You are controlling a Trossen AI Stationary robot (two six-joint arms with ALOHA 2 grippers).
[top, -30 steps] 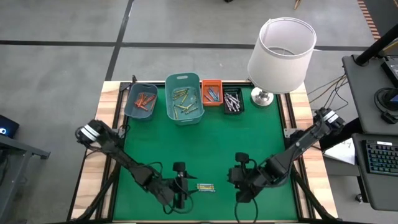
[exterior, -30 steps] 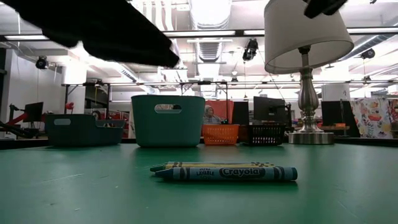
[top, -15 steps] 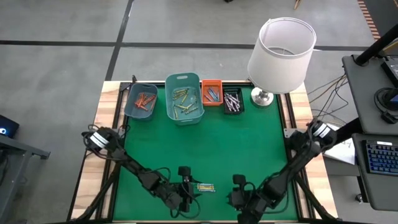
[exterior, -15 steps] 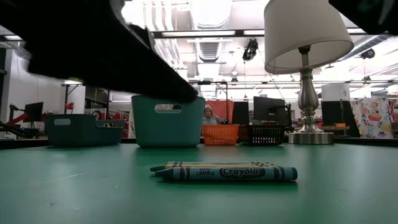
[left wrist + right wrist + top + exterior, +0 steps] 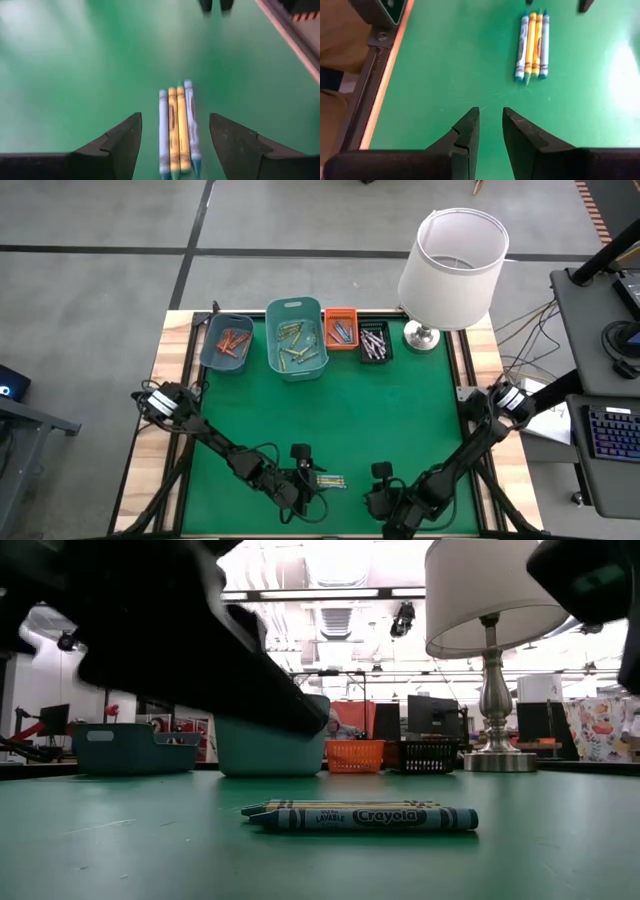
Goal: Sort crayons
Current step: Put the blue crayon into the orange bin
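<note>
Inspector: Fingers [image 5: 125, 145] on the left gripper [image 5: 172, 150] stand spread wide, one on each side of the loose crayons [image 5: 177, 130], touching none of them.

Clerk: And the right gripper [image 5: 490, 137]?

Inspector: Its fingers are nearly together, a narrow gap between them, nothing held. It hangs at the near edge of the bench [image 5: 400, 410], to the right of the crayons and apart from them.

Clerk: How do those crayons lie?

Inspector: Side by side, touching, flat on the green surface: blue outside, yellow between.

Clerk: Farther back?

Inspector: Four bins in a row along the far edge. The low teal bin [image 5: 226, 343] holds orange-red crayons, the tall teal bin [image 5: 296, 337] yellow-green ones, the orange bin [image 5: 340, 328] blue ones, the black bin [image 5: 373, 342] grey-white ones. A lamp [image 5: 452, 260] stands at the far right corner.
</note>
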